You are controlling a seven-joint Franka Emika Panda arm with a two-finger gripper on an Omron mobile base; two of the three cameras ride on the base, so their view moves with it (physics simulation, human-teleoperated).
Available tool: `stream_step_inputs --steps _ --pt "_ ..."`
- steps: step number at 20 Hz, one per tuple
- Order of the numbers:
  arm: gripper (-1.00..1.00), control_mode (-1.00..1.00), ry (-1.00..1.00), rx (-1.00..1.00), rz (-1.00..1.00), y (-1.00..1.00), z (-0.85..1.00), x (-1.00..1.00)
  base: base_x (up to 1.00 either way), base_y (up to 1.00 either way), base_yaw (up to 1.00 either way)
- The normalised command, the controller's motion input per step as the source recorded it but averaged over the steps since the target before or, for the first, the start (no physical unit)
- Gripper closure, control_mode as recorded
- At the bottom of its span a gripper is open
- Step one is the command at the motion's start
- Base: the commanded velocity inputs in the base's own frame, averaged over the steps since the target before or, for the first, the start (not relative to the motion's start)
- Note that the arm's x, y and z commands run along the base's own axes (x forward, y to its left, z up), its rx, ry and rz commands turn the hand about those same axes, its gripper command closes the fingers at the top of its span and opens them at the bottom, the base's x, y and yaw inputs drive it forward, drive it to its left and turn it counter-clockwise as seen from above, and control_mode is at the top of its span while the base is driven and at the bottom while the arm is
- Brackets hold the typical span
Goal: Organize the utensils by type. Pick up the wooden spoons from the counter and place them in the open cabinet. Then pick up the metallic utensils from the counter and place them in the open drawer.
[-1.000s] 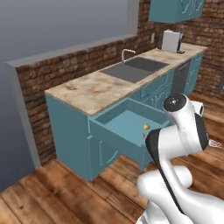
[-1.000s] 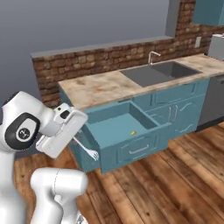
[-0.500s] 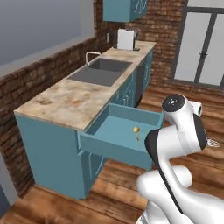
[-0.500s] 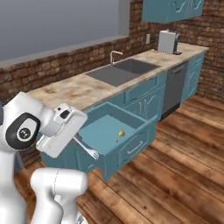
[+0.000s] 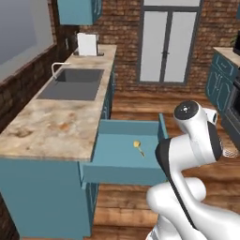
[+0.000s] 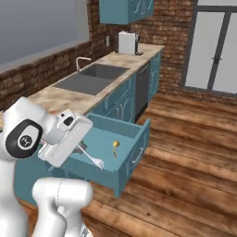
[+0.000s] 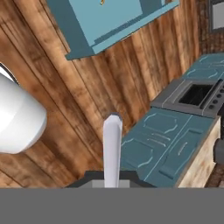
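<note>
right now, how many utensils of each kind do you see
thin golden-yellow utensil with yellow rounded end, in open teal drawer: 1
thin silver metal fork, held in shut gripper: 1
total: 2

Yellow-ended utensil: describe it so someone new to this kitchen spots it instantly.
Find the marbled counter with the sink set in it; at its near end a teal open drawer is pulled out over the wooden floor. On the drawer's bare teal bottom lies a small thin utensil with a yellow rounded end. It is the only thing lying in the drawer, unlike the silver fork carried in the jaws.
</note>
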Motion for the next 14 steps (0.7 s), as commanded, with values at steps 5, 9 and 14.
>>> stream_step_inputs --steps 5,9,14 --pt "1.00 1.00 0.00 0.00 0.00 0.00 0.00 0.00 0.23 0.47 -0.46" --pt "1.00 1.00 0.00 0.00 0.00 0.00 0.00 0.00 0.31 0.47 -0.41" --pt "1.00 1.00 0.00 0.00 0.00 0.00 0.00 0.00 0.26 0.50 -0.35"
